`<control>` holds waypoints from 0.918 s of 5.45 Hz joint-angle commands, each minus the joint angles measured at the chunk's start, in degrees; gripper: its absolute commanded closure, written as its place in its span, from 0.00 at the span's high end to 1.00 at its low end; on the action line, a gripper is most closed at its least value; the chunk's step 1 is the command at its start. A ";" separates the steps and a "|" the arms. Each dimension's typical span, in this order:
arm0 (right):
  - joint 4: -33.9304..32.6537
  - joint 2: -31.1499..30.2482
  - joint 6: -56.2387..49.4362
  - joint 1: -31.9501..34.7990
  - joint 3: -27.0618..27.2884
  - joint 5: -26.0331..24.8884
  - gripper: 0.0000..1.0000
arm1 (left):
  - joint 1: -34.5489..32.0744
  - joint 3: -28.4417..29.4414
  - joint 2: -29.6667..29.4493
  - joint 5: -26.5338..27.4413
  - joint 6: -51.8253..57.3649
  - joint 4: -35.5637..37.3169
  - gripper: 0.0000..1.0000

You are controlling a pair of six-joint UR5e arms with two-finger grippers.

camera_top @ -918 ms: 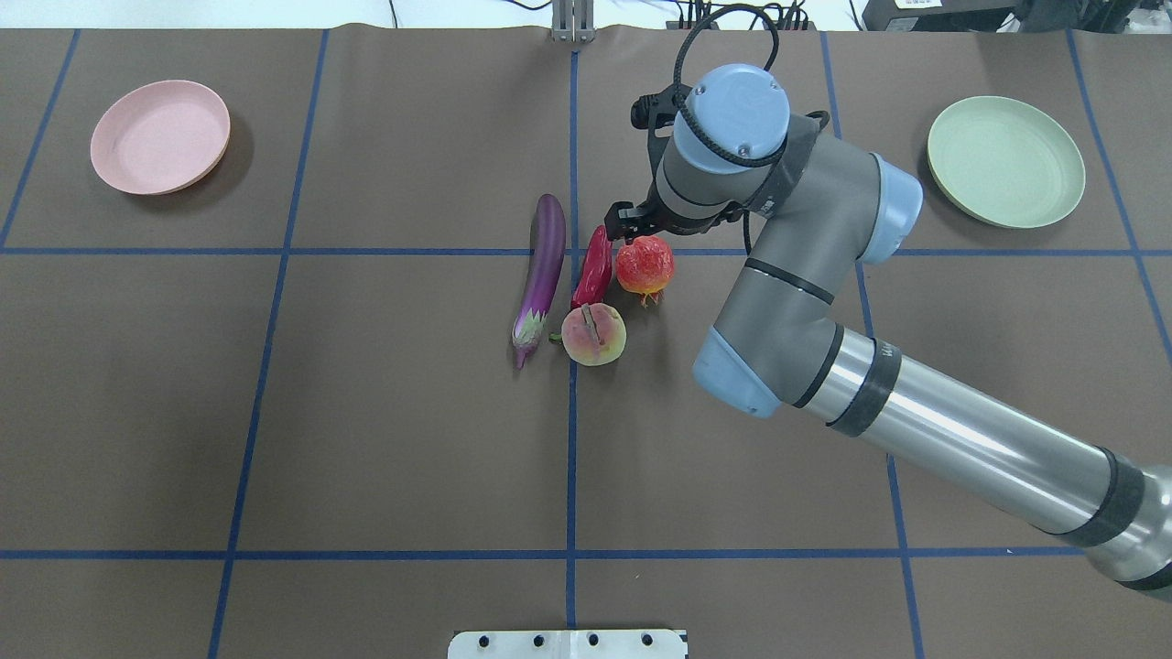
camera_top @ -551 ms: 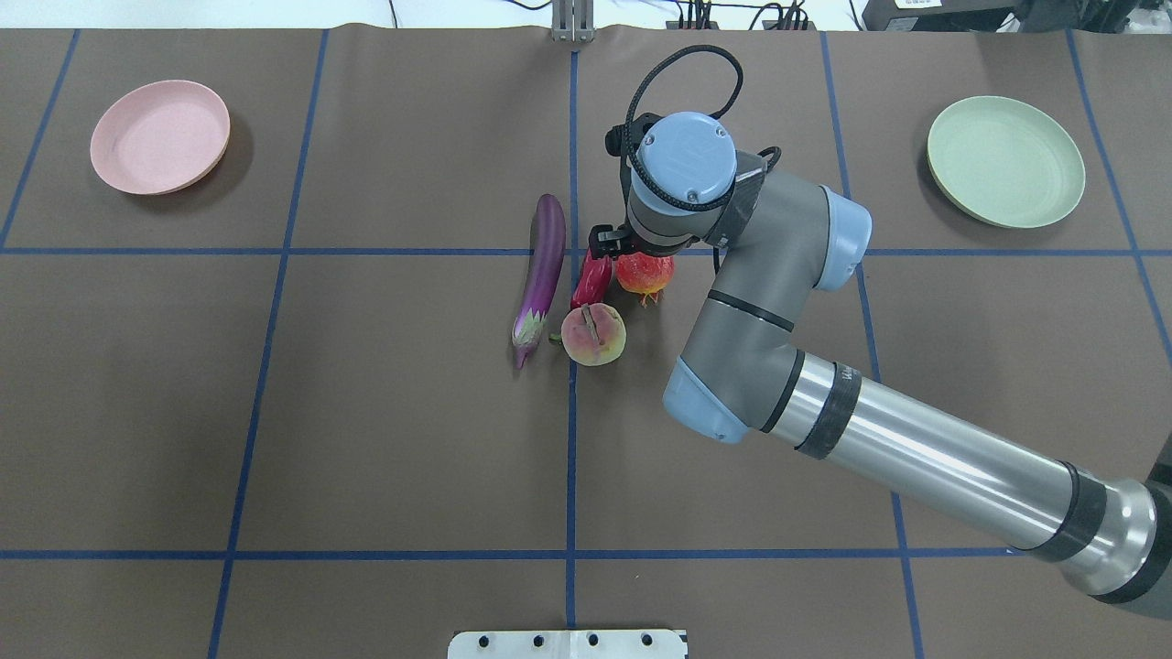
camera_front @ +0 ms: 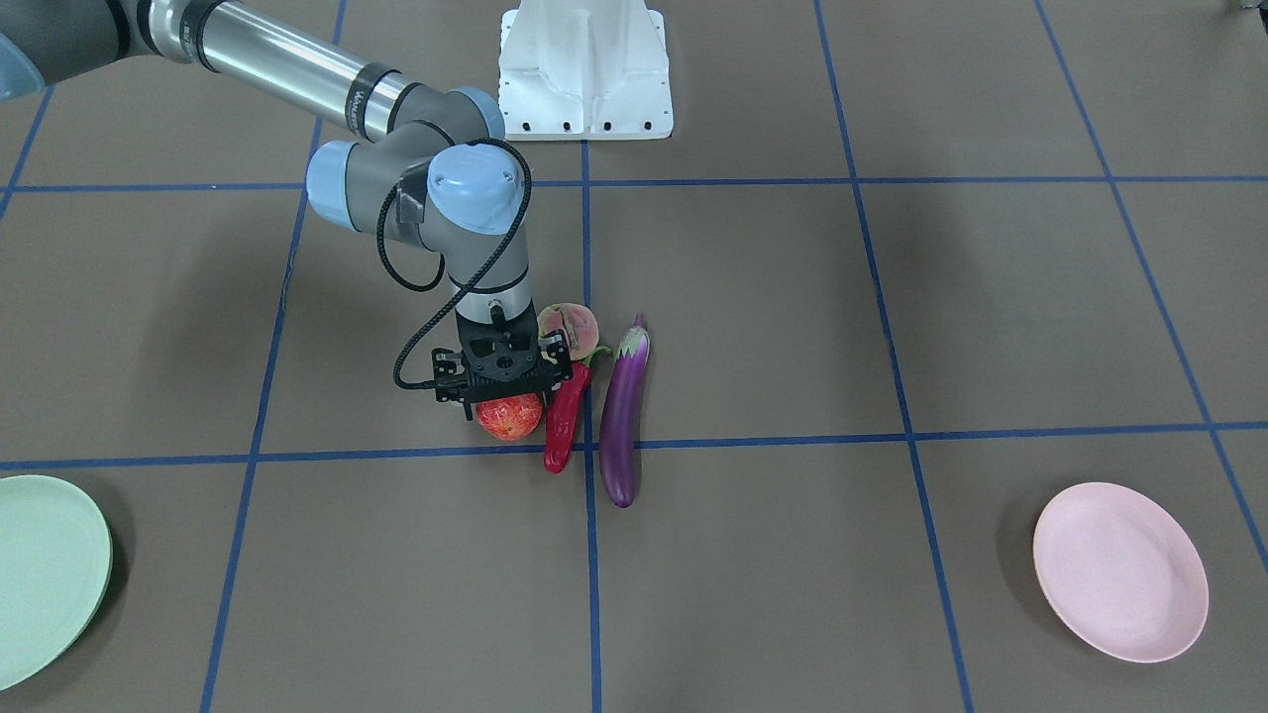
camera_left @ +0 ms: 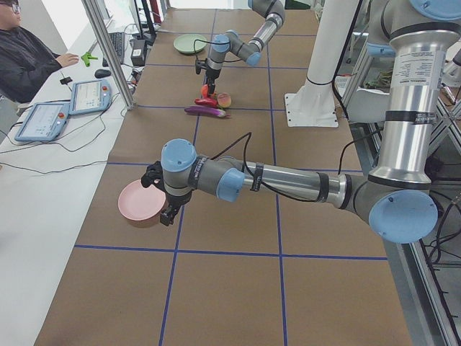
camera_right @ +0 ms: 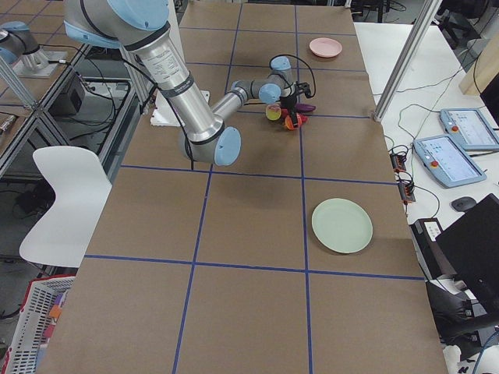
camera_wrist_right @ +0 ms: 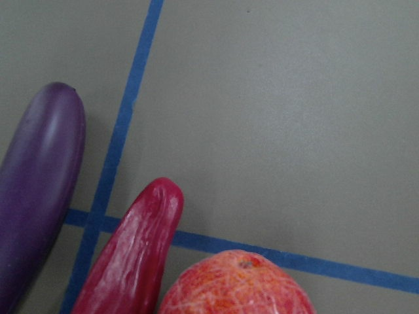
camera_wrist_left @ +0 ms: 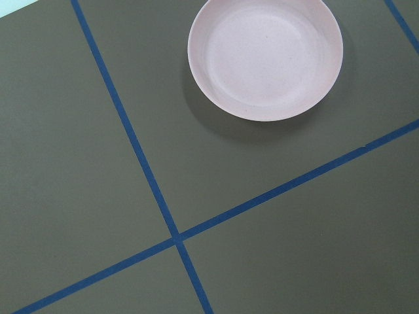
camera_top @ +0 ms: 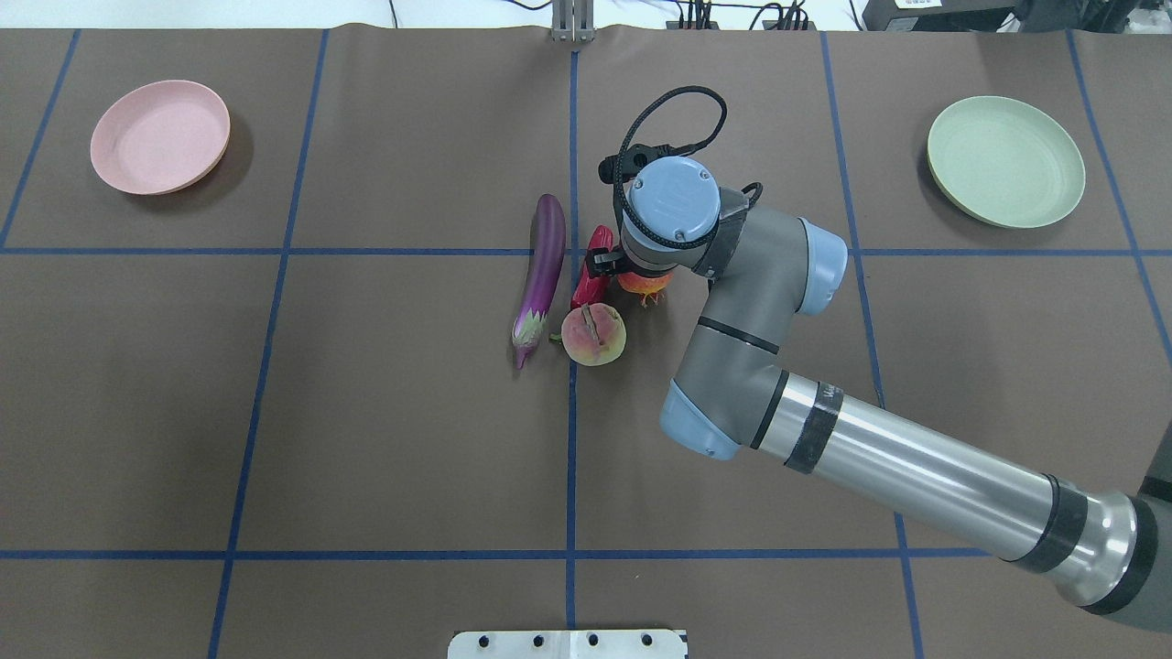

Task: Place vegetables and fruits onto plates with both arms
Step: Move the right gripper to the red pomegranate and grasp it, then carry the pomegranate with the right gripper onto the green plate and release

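Note:
The purple eggplant [camera_top: 542, 270], red chili [camera_front: 565, 421], red-orange ball [camera_front: 510, 416] and peach [camera_top: 593, 334] lie close together at the table's middle. My right gripper [camera_front: 507, 404] stands upright directly over the ball, its fingers open on either side of it. The right wrist view shows the ball [camera_wrist_right: 239, 284] just below, with the chili [camera_wrist_right: 131, 255] and eggplant [camera_wrist_right: 33, 196] to its left. My left gripper [camera_left: 164, 215] hangs beside the pink plate [camera_left: 137, 205]; it is wide open. The pink plate [camera_top: 160, 135] and mint green plate [camera_top: 1005, 161] hold nothing.
The plates sit at opposite far corners of the brown mat with blue grid lines. The white pedestal base [camera_front: 584, 69] stands at the robot's side. An operator [camera_left: 29, 61] sits beyond the far edge with tablets on a side desk.
My right wrist has moved left and towards the robot and has come down over the red-orange ball, now covering most of it in the overhead view. The fruits and vegetables have not moved.

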 commanded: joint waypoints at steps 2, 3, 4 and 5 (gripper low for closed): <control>0.78 -0.09 -0.50 0.24 0.45 0.60 0.01 | 0.00 0.00 -0.06 0.00 0.00 0.00 1.00; 0.35 -0.96 -0.94 3.12 2.64 2.17 0.00 | 0.00 0.00 -0.15 0.00 -0.09 0.00 1.00; 0.87 -2.71 -6.51 8.19 3.09 8.10 0.00 | 0.00 -0.09 -0.24 0.00 -0.09 0.00 1.00; 1.04 -5.69 -15.01 14.34 3.10 13.73 0.00 | 0.00 -0.09 -0.85 0.00 -0.26 0.09 1.00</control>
